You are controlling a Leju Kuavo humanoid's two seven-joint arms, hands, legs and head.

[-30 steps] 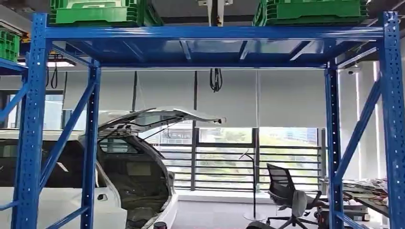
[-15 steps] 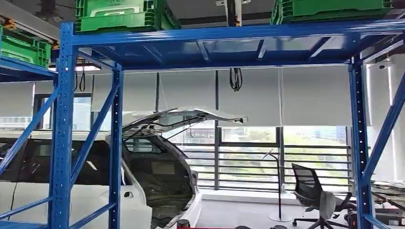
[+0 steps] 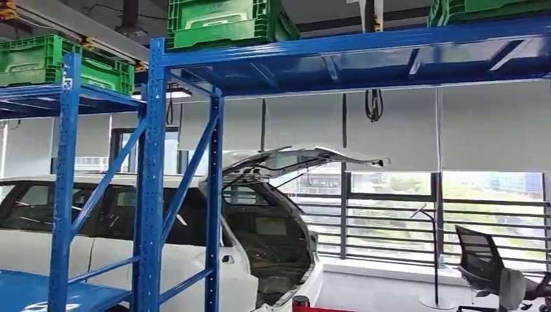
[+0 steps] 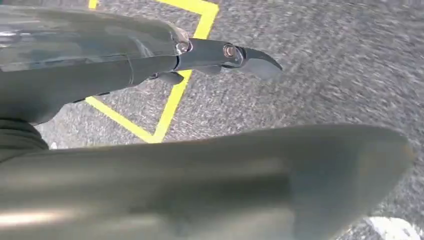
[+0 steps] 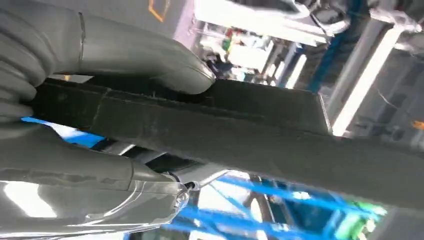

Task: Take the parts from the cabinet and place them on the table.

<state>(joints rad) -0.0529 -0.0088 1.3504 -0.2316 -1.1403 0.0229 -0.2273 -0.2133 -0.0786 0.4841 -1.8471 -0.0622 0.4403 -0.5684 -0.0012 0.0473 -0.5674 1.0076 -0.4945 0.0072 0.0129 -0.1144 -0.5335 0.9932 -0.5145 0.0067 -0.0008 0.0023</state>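
In the right wrist view my right hand grips a long dark flat part, with the thumb pressed on its upper face. My left hand hangs over a grey speckled floor with nothing in it; a dark finger stretches out, apart from the thick grey thumb. The head view looks at the blue steel cabinet rack, its upper shelf above eye level. Green crates sit on top of it.
A second blue rack at the left carries another green crate and has a low blue shelf. Behind the racks stands a white car with its hatch raised. An office chair stands by the windows. Yellow floor tape runs beneath my left hand.
The whole head view has slid to the right, so the camera has turned left. The left rack and its low shelf have come into view.
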